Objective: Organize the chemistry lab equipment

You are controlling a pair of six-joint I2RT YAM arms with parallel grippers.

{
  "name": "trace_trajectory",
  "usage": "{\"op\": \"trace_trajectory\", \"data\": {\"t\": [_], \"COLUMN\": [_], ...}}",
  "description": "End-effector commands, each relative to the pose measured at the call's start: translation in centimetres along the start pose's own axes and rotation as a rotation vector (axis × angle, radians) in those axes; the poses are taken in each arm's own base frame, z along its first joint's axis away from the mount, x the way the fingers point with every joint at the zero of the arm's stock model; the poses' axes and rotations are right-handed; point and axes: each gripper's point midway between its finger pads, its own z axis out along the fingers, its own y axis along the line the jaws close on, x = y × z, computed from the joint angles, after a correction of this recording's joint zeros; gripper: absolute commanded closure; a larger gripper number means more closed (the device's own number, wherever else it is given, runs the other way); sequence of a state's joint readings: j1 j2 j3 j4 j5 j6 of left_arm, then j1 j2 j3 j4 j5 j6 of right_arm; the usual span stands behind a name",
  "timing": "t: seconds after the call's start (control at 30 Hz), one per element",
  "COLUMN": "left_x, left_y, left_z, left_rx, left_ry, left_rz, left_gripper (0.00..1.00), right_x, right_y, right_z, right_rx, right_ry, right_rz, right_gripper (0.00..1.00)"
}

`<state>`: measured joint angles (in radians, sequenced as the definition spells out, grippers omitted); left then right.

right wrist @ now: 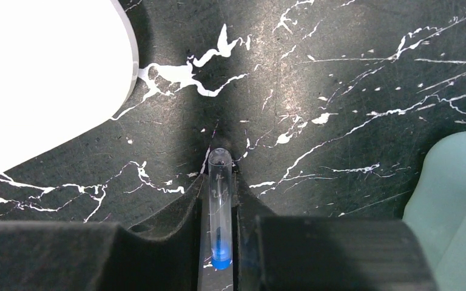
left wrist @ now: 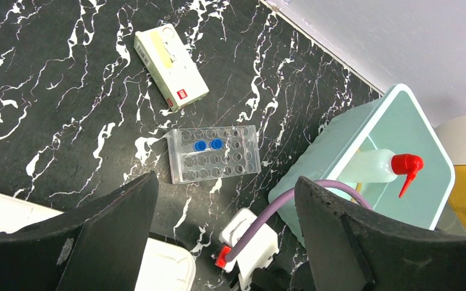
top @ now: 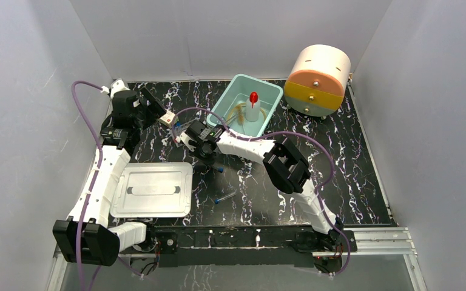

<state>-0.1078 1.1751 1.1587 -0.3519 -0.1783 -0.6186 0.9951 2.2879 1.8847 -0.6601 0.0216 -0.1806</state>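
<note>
Right tool (right wrist: 221, 209) pinches a blue-capped tube (right wrist: 220, 176); white box (left wrist: 171, 70) label unreadable.

A: What do the arms look like?
B: Twins. The left arm (top: 103, 182) and the right arm (top: 246, 147) wear white shells broken by chunky black joint blocks.
A: Cables?
B: A lilac cable (left wrist: 267, 213) trails outside each arm, and one ends in a red plug (left wrist: 221, 257).
A: The tips?
B: The left end effector (left wrist: 224, 180) has broad matte-black fingers (left wrist: 115, 236) — the right end effector (right wrist: 220, 200) matches.
</note>
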Motion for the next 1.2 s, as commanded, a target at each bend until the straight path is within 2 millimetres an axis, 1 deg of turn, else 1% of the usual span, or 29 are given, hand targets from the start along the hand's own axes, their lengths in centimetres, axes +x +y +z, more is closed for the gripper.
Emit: {"op": "trace_trajectory", "data": {"t": [0.0,0.07,0.17,0.3,0.4,0.5,0.57,0.67,0.73,0.83,0.9,1.0,1.07,1.1,1.17], "left_x": [-1.1,-1.0,-0.9,-1.2,-1.0,-0.4,0.0,0.4,0.7,2.2,3.2,4.6,5.7,6.2,6.2], "left_y": [-1.1,-1.3,-2.5,-3.2,-3.7,-3.8,-4.4,-5.4,-6.7,-10.2,-12.1,-13.6,-14.5,-14.4,-13.3], "left_z": [-0.8,-0.8,-1.0,-1.2,-1.3,-1.3,-1.4,-1.8,-2.2,-3.5,-4.4,-5.2,-5.8,-5.8,-5.0], "left_rx": [0.038,0.049,0.107,0.13,0.148,0.133,0.158,0.203,0.271,0.466,0.566,0.639,0.686,0.683,0.61], "left_ry": [-0.03,-0.027,-0.027,-0.032,-0.024,-0.01,0.004,0.015,0.029,0.088,0.128,0.183,0.216,0.223,0.204], "left_rz": [0.012,0.021,0.076,0.101,0.097,0.053,0.05,0.07,0.098,0.16,0.17,0.125,0.111,0.114,0.106], "left_gripper": [0.18,0.18,0.18,0.18,0.18,0.18,0.19,0.19,0.18,0.16,0.03,0.02,0.02,0.03,0.03], "right_x": [-2.2,-3.2,-4.4,-6.2,-7.2,-7.7,-8.2,-8.6,-8.8,-9.4,-9.7,-9.9,-9.7,-9.6,-9.4], "right_y": [-1.1,-1.3,-1.7,-2.0,-2.4,-3.1,-3.6,-4.4,-5.1,-6.6,-7.7,-8.9,-9.6,-9.8,-9.7], "right_z": [-1.8,-2.9,-4.7,-8.0,-10.3,-12.8,-14.9,-17.4,-18.7,-21.1,-22.6,-24.2,-24.7,-24.7,-24.5], "right_rx": [0.059,0.071,0.097,0.117,0.112,0.092,0.081,0.038,0.003,-0.028,-0.048,-0.085,-0.117,-0.126,-0.114], "right_ry": [-0.071,-0.115,-0.176,-0.284,-0.394,-0.489,-0.555,-0.624,-0.654,-0.71,-0.754,-0.822,-0.857,-0.863,-0.847], "right_rz": [0.038,0.05,0.071,0.12,0.178,0.274,0.326,0.415,0.474,0.579,0.648,0.743,0.8,0.818,0.789], "right_gripper": [0.78,0.78,0.78,0.76,0.76,0.75,0.74,0.73,0.72,0.71,0.71,0.71,0.71,0.71,0.7]}}
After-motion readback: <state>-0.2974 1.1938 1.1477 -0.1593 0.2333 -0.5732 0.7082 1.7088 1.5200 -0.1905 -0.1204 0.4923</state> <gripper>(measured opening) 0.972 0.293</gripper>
